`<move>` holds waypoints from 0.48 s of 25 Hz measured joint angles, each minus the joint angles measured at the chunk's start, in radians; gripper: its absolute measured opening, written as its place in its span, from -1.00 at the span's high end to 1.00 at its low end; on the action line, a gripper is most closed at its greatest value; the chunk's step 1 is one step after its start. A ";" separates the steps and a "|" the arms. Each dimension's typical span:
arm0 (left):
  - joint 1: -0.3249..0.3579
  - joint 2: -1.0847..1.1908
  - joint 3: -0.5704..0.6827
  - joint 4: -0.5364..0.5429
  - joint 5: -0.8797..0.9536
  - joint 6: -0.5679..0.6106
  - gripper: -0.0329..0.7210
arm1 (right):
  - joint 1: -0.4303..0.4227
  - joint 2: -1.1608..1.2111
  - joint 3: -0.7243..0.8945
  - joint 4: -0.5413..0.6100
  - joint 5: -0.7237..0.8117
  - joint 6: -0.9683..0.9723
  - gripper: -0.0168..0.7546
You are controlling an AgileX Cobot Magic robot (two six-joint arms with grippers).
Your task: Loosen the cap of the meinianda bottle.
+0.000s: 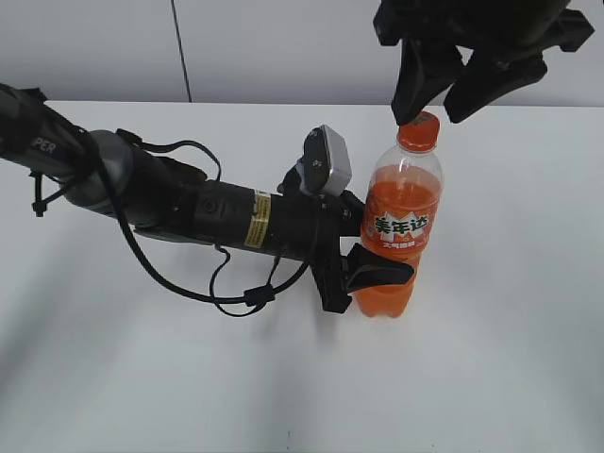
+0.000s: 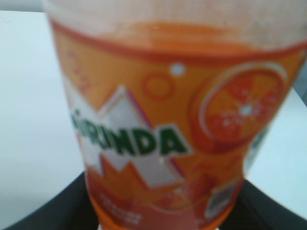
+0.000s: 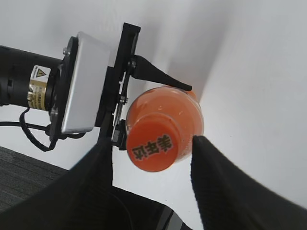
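Note:
The meinianda bottle point(image 1: 401, 226) stands upright on the white table point(image 1: 510, 359), full of orange soda, with an orange label. Its orange cap point(image 1: 418, 131) is on the neck. My left gripper point(image 1: 363, 274) is shut on the bottle's lower body; the label fills the left wrist view point(image 2: 163, 129). My right gripper point(image 1: 436, 106) is partly shut on the cap, one finger on each side. In the right wrist view the cap point(image 3: 152, 145) lies between the two fingers point(image 3: 151, 165), above the bottle's shoulder point(image 3: 184, 110).
The left arm point(image 1: 189, 203) lies across the table from the left, with its wrist camera point(image 1: 327, 162) beside the bottle and a loose cable point(image 1: 236, 293) below it. A grey wall point(image 1: 283, 47) runs behind the table.

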 joint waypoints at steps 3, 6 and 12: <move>0.000 0.000 0.000 0.000 0.000 0.000 -0.17 | 0.000 0.000 0.001 -0.001 0.000 0.001 -0.07; 0.000 0.000 0.000 0.000 0.000 0.000 -0.17 | 0.000 0.006 0.001 -0.001 0.000 0.001 -0.07; 0.000 0.000 0.000 0.000 0.000 0.000 -0.17 | 0.000 0.039 0.002 -0.001 0.000 0.001 -0.06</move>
